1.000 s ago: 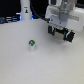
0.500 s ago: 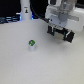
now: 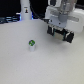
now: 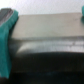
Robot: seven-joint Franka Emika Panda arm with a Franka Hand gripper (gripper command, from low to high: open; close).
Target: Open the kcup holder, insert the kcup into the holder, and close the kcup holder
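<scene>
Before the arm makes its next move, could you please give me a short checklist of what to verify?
1. Kcup upright on the table, away from the tool: ok.
2. Tool fingers spread apart: ok.
3. Pale grey bar lies between the fingers in the wrist view: ok.
4. Fingers touching that bar: cannot tell.
5. Kcup holder opened: cannot tell; neither view shows it clearly.

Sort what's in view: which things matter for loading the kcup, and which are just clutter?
Job:
kcup
kcup holder, not clearly seen in either view
gripper

Clutter:
none clearly seen
</scene>
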